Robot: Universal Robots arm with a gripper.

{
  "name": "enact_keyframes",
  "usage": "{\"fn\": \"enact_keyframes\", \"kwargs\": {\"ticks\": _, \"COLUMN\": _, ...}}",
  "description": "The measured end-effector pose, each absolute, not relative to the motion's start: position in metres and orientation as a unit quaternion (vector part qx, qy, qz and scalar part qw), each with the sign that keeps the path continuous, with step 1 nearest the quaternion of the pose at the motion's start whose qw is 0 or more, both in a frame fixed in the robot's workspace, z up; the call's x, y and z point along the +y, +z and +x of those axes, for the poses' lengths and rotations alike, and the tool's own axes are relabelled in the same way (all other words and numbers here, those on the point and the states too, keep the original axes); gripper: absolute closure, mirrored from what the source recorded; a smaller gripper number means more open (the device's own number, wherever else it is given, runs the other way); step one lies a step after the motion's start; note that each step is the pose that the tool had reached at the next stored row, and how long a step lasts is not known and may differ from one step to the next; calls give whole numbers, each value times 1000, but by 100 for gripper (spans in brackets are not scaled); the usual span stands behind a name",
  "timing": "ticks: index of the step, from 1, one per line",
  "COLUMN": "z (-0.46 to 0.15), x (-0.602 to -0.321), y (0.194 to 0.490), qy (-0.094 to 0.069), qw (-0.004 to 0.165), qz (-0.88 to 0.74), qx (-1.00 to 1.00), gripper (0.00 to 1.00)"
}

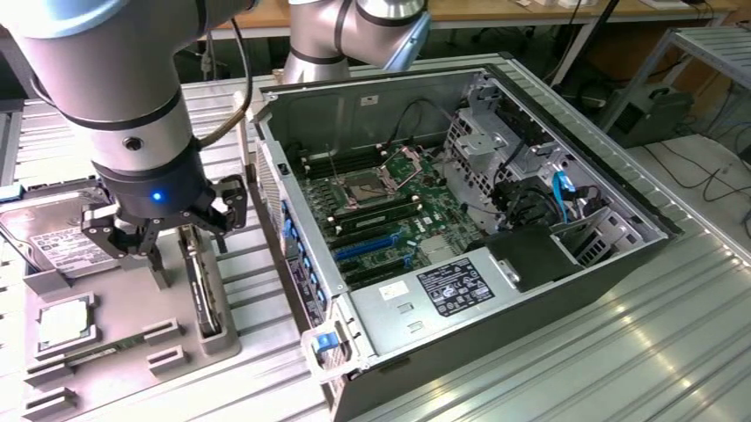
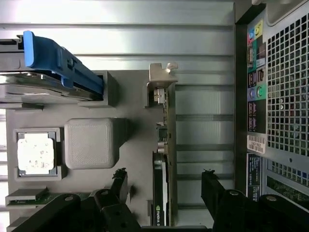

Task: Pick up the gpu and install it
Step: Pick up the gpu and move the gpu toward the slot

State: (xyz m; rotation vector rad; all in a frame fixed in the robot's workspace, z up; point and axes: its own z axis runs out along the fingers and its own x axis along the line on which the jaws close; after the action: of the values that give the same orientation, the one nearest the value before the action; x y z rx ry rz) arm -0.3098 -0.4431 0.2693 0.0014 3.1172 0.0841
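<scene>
The gpu (image 1: 203,294) stands on its edge in a slot of the grey parts holder (image 1: 123,303), at the exterior view's left. Looking down from the wrist, I see the gpu (image 2: 164,159) as a thin dark card with its silver end bracket (image 2: 161,79) at the far end. My gripper (image 1: 176,251) hangs just above the card and is open. Its two dark fingers (image 2: 118,181) stand one on each side of the gpu without touching it, so the gripper (image 2: 164,182) straddles the card. Nothing is held.
The open computer case (image 1: 610,189) lies right of the holder, with its motherboard (image 1: 388,207) and blue slots (image 1: 364,248) exposed; its rear panel (image 2: 280,87) is close beside the gpu. The holder also carries a hard drive (image 1: 47,236), a square chip (image 2: 36,152) and a grey block (image 2: 91,143).
</scene>
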Motion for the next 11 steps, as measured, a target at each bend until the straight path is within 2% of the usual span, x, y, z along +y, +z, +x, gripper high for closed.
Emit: {"fn": "enact_keyframes", "kwargs": {"ticks": 11, "z": -310, "x": -451, "y": 248, "qy": 27, "qw": 11, "qz": -11, "qx": 1000, "gripper": 27}}
